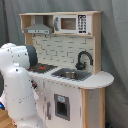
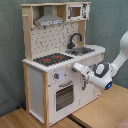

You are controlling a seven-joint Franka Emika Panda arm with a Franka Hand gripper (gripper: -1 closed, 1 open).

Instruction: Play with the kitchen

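How far the fingers (image 2: 80, 67) are parted cannot be told in the second exterior view; they sit against the front panel of the kitchen (image 2: 52, 60), just below the counter edge and beside the knobs (image 2: 56, 76), and whether they hold anything cannot be told. Behind them the white wrist with its blue ring runs to the arm (image 2: 112, 65), which rises at the second exterior view's right. The windowed oven door (image 2: 65, 95) is just below. On the counter lie the black-red stovetop (image 2: 52, 59) and the sink with its black faucet (image 2: 75, 39); above hang the grey hood (image 2: 49, 20) and the small microwave (image 2: 76, 11). The kitchen stands on the wooden desk (image 2: 100, 117).
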